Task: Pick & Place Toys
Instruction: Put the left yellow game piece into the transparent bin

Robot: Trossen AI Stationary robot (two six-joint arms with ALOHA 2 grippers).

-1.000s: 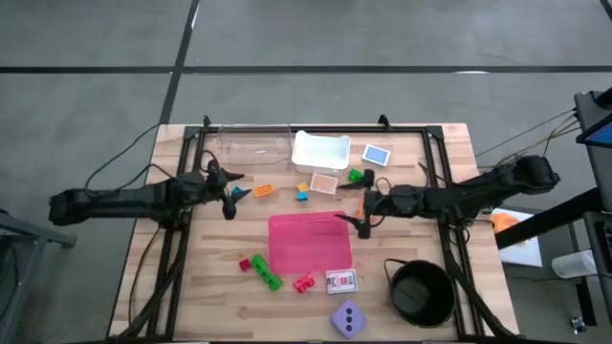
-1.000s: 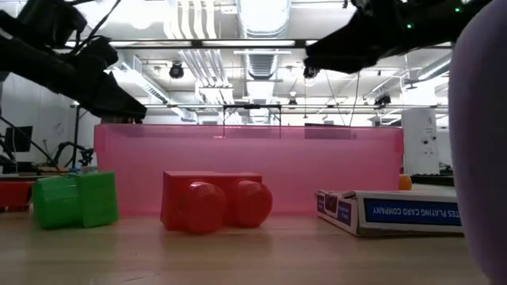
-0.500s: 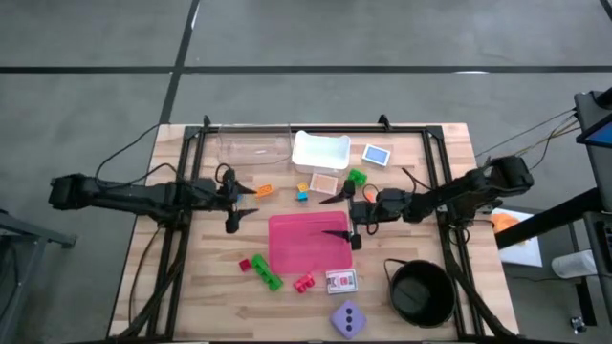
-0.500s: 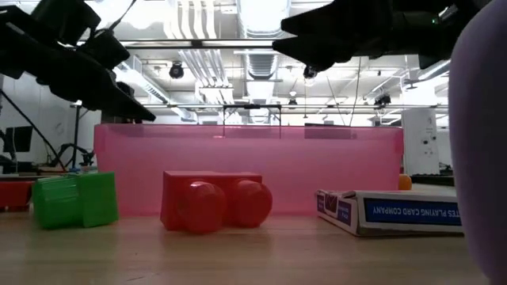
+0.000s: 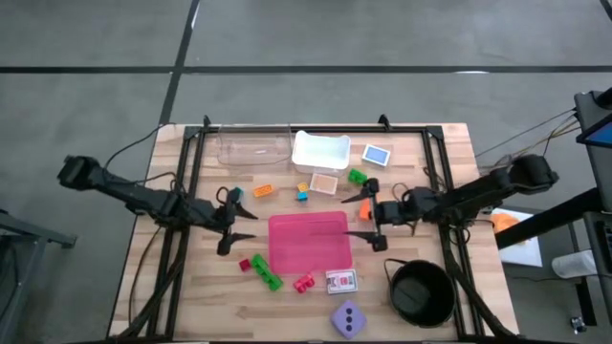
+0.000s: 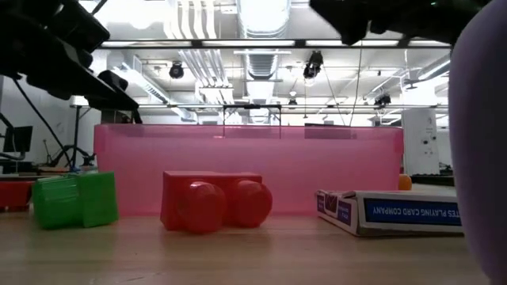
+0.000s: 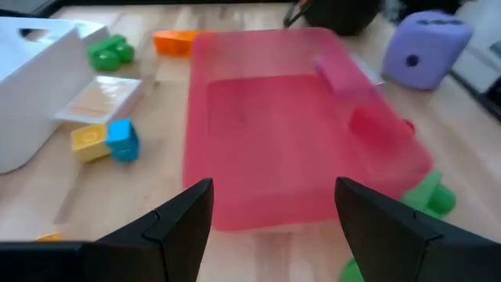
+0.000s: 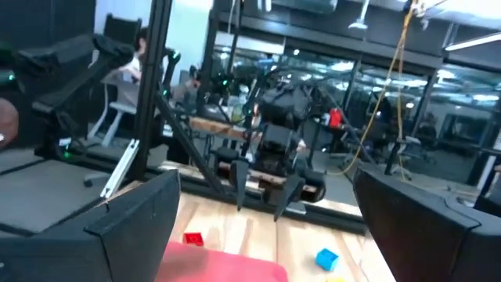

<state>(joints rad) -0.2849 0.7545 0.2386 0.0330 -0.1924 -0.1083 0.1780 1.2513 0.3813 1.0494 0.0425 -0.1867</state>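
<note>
High view: left gripper (image 5: 241,224) sits just left of the pink mat (image 5: 308,241), fingers apart and empty. Right gripper (image 5: 362,218) sits at the mat's right edge — fingers spread wide, holding nothing. Toys lie scattered around the mat: green brick (image 5: 269,277), red brick (image 5: 304,282) and lilac die (image 5: 349,318) near the front edge.

Table (image 5: 449,162) w/ toys (image 5: 260,269), mat (image 5: 308,242)

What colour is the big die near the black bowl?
Lilac, with dark dots. The die shows best in the left wrist view.
</note>
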